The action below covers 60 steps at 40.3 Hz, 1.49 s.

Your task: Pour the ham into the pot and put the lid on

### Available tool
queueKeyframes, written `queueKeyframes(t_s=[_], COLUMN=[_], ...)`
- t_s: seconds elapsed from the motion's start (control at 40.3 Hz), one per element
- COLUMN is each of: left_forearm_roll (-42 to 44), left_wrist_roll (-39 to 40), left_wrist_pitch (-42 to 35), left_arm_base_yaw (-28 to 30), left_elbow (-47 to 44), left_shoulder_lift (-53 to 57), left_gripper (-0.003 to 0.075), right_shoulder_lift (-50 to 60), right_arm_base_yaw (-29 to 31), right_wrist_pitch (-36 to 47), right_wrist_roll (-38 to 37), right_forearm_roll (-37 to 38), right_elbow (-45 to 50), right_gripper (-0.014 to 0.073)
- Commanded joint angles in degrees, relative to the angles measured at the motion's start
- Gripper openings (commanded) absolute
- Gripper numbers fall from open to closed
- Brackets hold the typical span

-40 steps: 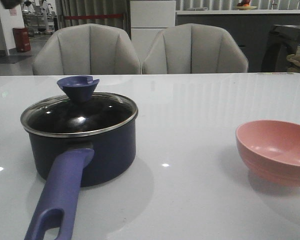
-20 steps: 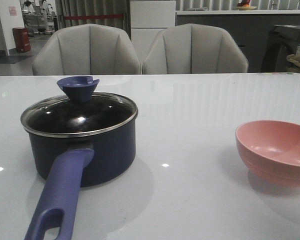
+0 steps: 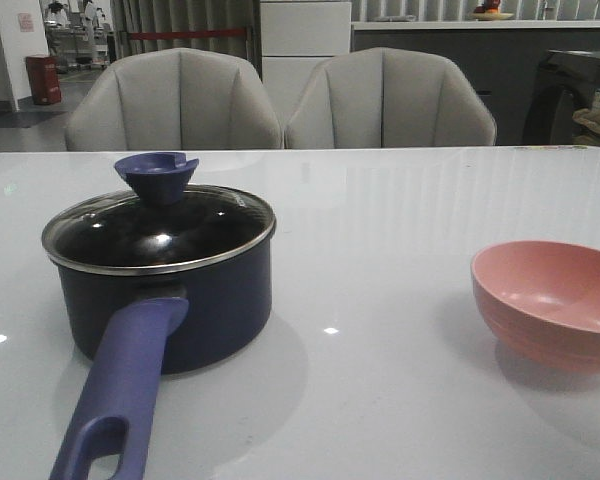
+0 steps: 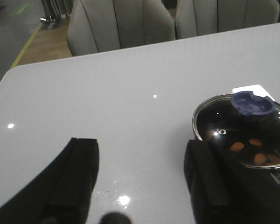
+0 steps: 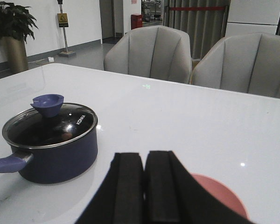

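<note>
The dark navy pot (image 3: 170,300) stands at the front left of the table, its purple-blue handle (image 3: 120,385) pointing toward me. The glass lid (image 3: 160,230) with its dark-blue knob (image 3: 157,175) sits on the pot. Through the lid, several orange-pink ham chunks (image 4: 254,150) lie inside the pot (image 4: 242,140). The pot also shows in the right wrist view (image 5: 51,144). My left gripper (image 4: 140,154) is open and empty, above bare table beside the pot. My right gripper (image 5: 143,161) is shut and empty, near the pink bowl (image 5: 221,193). Neither gripper shows in the front view.
The empty pink bowl (image 3: 550,300) sits at the front right of the table. Two grey chairs (image 3: 280,100) stand behind the table's far edge. The white table (image 3: 380,230) runs wide between pot and bowl.
</note>
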<state>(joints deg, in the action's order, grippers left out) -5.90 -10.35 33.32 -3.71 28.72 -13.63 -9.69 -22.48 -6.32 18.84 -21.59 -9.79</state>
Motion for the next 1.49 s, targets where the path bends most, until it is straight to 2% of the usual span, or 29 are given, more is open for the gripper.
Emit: queueKeyframes(t_s=[0.0,0.149,0.248,0.273,0.323,1.043,1.142,1.242,1.341,1.465], left_forearm_roll=[-1.33,-1.90,-1.90,-1.90,-2.25,-2.26,-2.45,0.99,2.80,2.80], left_wrist_roll=[0.06,0.06,0.06,0.06,0.06,0.06,2.78,6.49,9.65,10.35], left_wrist_pitch=[-7.33,-11.50,-12.46,-12.46,-12.46,-12.09,-12.24,-12.65,-15.15,-23.02], left_arm_base_yaw=[-0.79,-0.83,-0.83,-0.83,-0.83,-0.83,-0.20,1.72,4.19,5.70], left_elbow=[-3.21,-8.19,-8.31,-8.31,-8.31,-8.45,-9.26,-11.10,-13.99,-18.77], left_shoulder_lift=[4.61,11.71,13.88,13.91,13.91,13.91,13.91,13.91,13.91,13.91], left_gripper=[0.0398,0.0269,0.0122,0.0106,0.0124,0.0122,0.0122,0.0122,0.0122,0.0122], right_shoulder_lift=[-0.41,-0.41,-0.41,-0.41,-0.41,-0.41,-0.41,-0.41,-0.41,-0.41], right_arm_base_yaw=[-0.07,-0.07,-0.07,-0.07,-0.07,-0.07,-0.07,-0.07,-0.07,-0.07], right_wrist_pitch=[4.05,4.05,4.05,4.05,4.05,4.05,4.05,4.05,4.05,4.05], right_wrist_roll=[0.49,0.49,0.49,0.49,0.49,0.49,0.49,0.49,0.49,0.49], right_forearm_roll=[-0.40,-0.40,-0.40,-0.40,-0.40,-0.40,-0.40,-0.40,-0.40,-0.40], right_elbow=[-1.55,-1.55,-1.55,-1.55,-1.55,-1.55,-1.55,-1.55,-1.55,-1.55], right_gripper=[0.0136,0.0136,0.0136,0.0136,0.0136,0.0136,0.0136,0.0136,0.0136,0.0136])
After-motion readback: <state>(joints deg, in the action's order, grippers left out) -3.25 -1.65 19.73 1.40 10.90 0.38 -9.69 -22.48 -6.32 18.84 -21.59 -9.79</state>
